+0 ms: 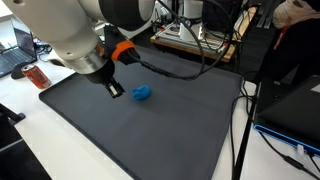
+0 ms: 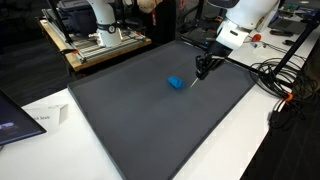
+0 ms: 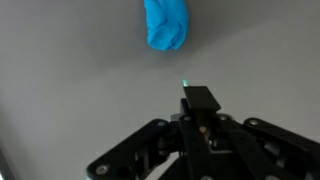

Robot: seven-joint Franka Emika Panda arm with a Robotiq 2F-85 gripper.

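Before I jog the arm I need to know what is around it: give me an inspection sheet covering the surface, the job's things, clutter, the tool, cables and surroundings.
Surface: dark grey mat lying flat on a white table.
Job's things: blue crumpled object lying on the mat.
Clutter: reddish item and paper card on the table beside the mat.
Grippers: tool shut, above the mat beside the blue crumpled object, apart from it.
Cables: black cables cross the mat's edge.
Surroundings: second robot arm on a wooden board; laptop.
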